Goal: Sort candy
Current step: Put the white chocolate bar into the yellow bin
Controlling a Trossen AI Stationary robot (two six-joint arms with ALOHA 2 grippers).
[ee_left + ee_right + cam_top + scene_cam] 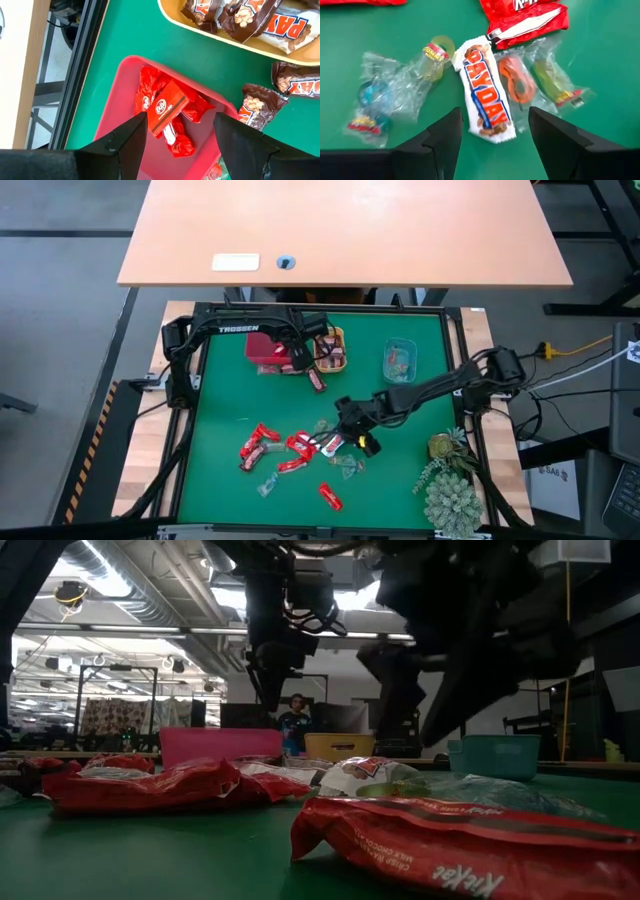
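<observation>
High view: loose wrapped candy (290, 452) litters the green mat. Left wrist view: left gripper (180, 131) spread over the red plastic tray (120, 95). Right wrist view: right gripper (495, 131) spread above a white-and-brown bar (485, 95) — light, crinkly, slippery; best pinched mid-length across its width.

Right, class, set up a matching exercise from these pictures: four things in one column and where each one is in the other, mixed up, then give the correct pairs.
Things:
1. red KitKat bars
2. white PayDay bar
3. left gripper
4. artificial plant

Places:
A. lying on the green mat between clear-wrapped sweets, below the right gripper
B. at the table's corner on the right arm's side
C. inside the red tray
D. open, over the red tray

Pairs: 1-C, 2-A, 3-D, 4-B
</observation>
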